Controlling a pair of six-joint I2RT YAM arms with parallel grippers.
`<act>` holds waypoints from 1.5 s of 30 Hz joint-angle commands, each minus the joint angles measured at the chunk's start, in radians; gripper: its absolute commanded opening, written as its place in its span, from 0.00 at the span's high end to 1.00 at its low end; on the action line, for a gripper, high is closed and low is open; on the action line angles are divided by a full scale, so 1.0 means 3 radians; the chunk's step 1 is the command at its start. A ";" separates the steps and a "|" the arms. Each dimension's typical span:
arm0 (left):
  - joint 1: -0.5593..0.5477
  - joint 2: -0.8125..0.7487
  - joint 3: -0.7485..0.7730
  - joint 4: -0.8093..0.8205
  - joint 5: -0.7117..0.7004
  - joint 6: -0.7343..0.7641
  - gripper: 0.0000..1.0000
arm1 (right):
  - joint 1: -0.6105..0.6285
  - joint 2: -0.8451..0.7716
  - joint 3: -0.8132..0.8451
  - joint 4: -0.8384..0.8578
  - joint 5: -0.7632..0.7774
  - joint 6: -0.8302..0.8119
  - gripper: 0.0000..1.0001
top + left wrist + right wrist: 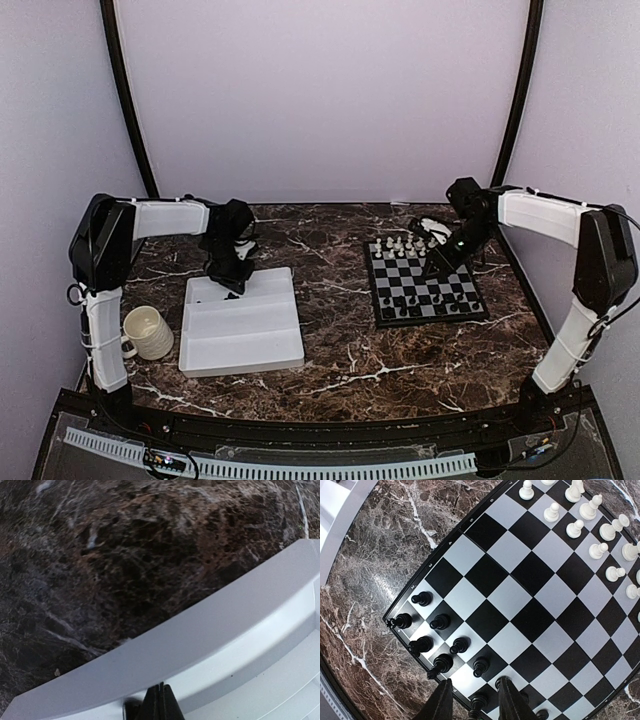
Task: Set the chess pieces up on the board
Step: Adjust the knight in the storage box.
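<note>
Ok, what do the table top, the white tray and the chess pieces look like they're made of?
Table top: polished dark brown stone or a marble-look laminate, going by the white veining and soft sheen. White tray: probably moulded plastic, since it is smooth and matte with rounded, stepped edges. Chess pieces: likely glossy plastic, as black and white ones alike show highlights, but they are too small to be sure.

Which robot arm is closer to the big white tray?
Left. The left end effector hangs right over the white tray's far edge. The right end effector is far off on the other side, above the chessboard.
</note>
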 commanded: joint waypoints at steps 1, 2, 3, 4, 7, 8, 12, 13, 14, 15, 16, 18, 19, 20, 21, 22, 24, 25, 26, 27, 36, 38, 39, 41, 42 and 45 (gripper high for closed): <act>0.0085 -0.0160 0.0006 -0.0118 0.0173 -0.0190 1.00 | 0.0001 0.0055 0.0159 -0.0065 -0.0041 -0.0031 0.67; 0.0102 -0.0227 0.0009 -0.0081 0.0191 -0.0198 1.00 | 0.0007 0.0062 0.0178 -0.0078 -0.0041 -0.0033 0.67; 0.0108 -0.0261 0.0009 -0.0059 0.0220 -0.0214 1.00 | 0.0010 0.0070 0.0191 -0.0084 -0.0037 -0.0033 0.67; 0.0120 -0.0333 0.0003 -0.0010 0.0232 -0.0221 1.00 | 0.0015 0.0075 0.0204 -0.0089 -0.0029 -0.0036 0.67; 0.0141 -0.0445 -0.0031 0.0055 0.0265 -0.0224 1.00 | 0.0047 0.0090 0.0218 -0.0098 -0.0013 -0.0034 0.67; 0.0150 -0.0489 -0.0038 0.0061 0.0255 -0.0220 1.00 | 0.0050 0.0093 0.0219 -0.0101 -0.0008 -0.0033 0.67; 0.0165 -0.0589 -0.0094 -0.0011 0.0019 -0.0290 0.95 | 0.0091 0.0088 0.0202 -0.0095 0.0019 -0.0043 0.67; 0.0168 -0.0627 -0.0122 -0.0034 -0.0075 -0.0353 0.89 | 0.0101 0.0084 0.0195 -0.0096 0.0023 -0.0047 0.67; 0.0170 -0.0647 -0.0168 -0.0061 -0.0112 -0.0384 0.83 | 0.0108 0.0079 0.0185 -0.0090 0.0023 -0.0048 0.67; 0.0167 -0.0688 -0.0198 -0.0067 -0.0146 -0.0443 0.80 | 0.0109 0.0081 0.0180 -0.0088 0.0028 -0.0052 0.67; 0.0170 -0.0701 -0.0253 -0.0055 -0.0148 -0.0470 0.76 | 0.0114 0.0078 0.0175 -0.0082 0.0025 -0.0051 0.67; 0.0170 -0.0705 -0.0311 -0.0039 -0.0149 -0.0554 0.72 | 0.0119 0.0091 0.0176 -0.0077 0.0013 -0.0053 0.67; 0.0170 -0.0679 -0.0321 -0.0046 -0.0149 -0.0613 0.72 | 0.0122 0.0099 0.0182 -0.0080 0.0002 -0.0055 0.67; 0.0170 -0.0661 -0.0331 -0.0051 -0.0145 -0.0673 0.71 | 0.0128 0.0109 0.0188 -0.0081 -0.0004 -0.0056 0.67; 0.0170 -0.0617 -0.0333 -0.0062 -0.0139 -0.0701 0.71 | 0.0134 0.0118 0.0194 -0.0081 -0.0015 -0.0054 0.67; 0.0173 -0.0596 -0.0341 -0.0059 -0.0125 -0.0754 0.71 | 0.0139 0.0119 0.0191 -0.0078 -0.0022 -0.0056 0.67; 0.0185 -0.0532 -0.0345 -0.0030 -0.0104 -0.0828 0.71 | 0.0144 0.0112 0.0173 -0.0071 -0.0022 -0.0061 0.67; 0.0201 -0.0521 -0.0343 -0.0019 -0.0098 -0.0852 0.71 | 0.0146 0.0108 0.0162 -0.0068 -0.0022 -0.0060 0.67; 0.0211 -0.0509 -0.0338 -0.0020 -0.0110 -0.0906 0.71 | 0.0145 0.0097 0.0151 -0.0064 -0.0021 -0.0061 0.67; 0.0237 -0.0504 -0.0337 -0.0016 -0.0111 -0.0934 0.71 | 0.0143 0.0090 0.0138 -0.0062 -0.0014 -0.0059 0.67; 0.0343 -0.0302 -0.0348 0.0061 0.0088 -0.1132 0.71 | 0.0145 0.0084 0.0105 -0.0034 -0.0003 -0.0060 0.67; 0.0344 -0.0272 -0.0340 0.0081 0.0106 -0.1143 0.72 | 0.0146 0.0096 0.0114 -0.0033 -0.0010 -0.0064 0.67; 0.0344 -0.0263 -0.0334 0.0091 0.0126 -0.1153 0.72 | 0.0145 0.0103 0.0119 -0.0034 -0.0012 -0.0065 0.67; 0.0344 -0.0232 -0.0327 0.0118 0.0165 -0.1161 0.73 | 0.0145 0.0117 0.0131 -0.0043 -0.0016 -0.0064 0.67; 0.0344 -0.0216 -0.0326 0.0134 0.0179 -0.1162 0.73 | 0.0145 0.0122 0.0136 -0.0043 -0.0016 -0.0064 0.67; 0.0344 -0.0186 -0.0318 0.0136 0.0220 -0.1166 0.74 | 0.0148 0.0128 0.0132 -0.0044 -0.0016 -0.0060 0.67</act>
